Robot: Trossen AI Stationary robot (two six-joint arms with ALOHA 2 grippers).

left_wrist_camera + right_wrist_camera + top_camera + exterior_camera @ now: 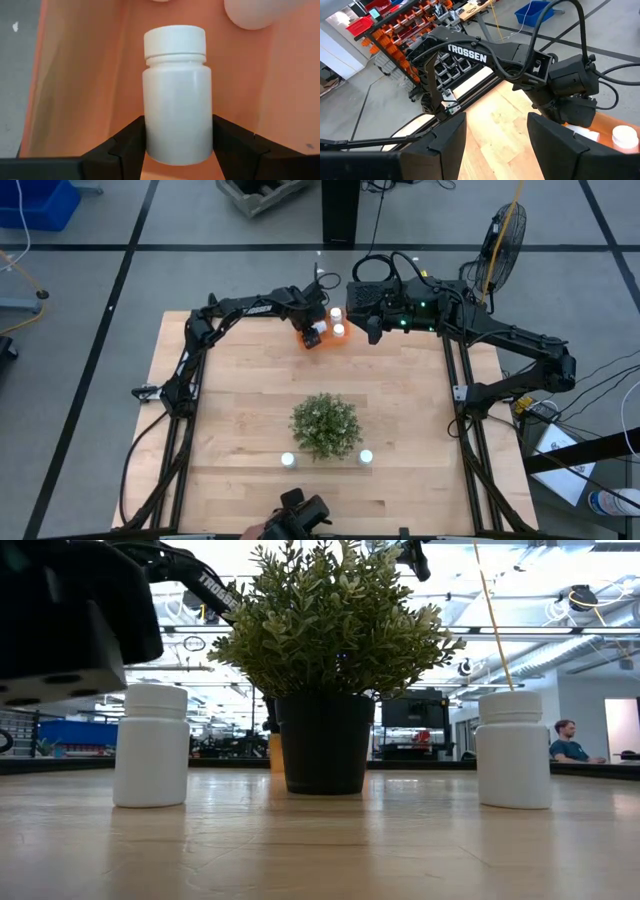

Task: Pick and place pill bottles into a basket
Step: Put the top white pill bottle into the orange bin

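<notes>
Smooth white cylindrical pill bottle [177,95]

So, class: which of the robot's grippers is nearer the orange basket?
Left. The left gripper is over the basket, shut on a pill bottle above its floor. The right gripper, empty and open, hangs just beside the basket, off its right edge in the high view.
</notes>
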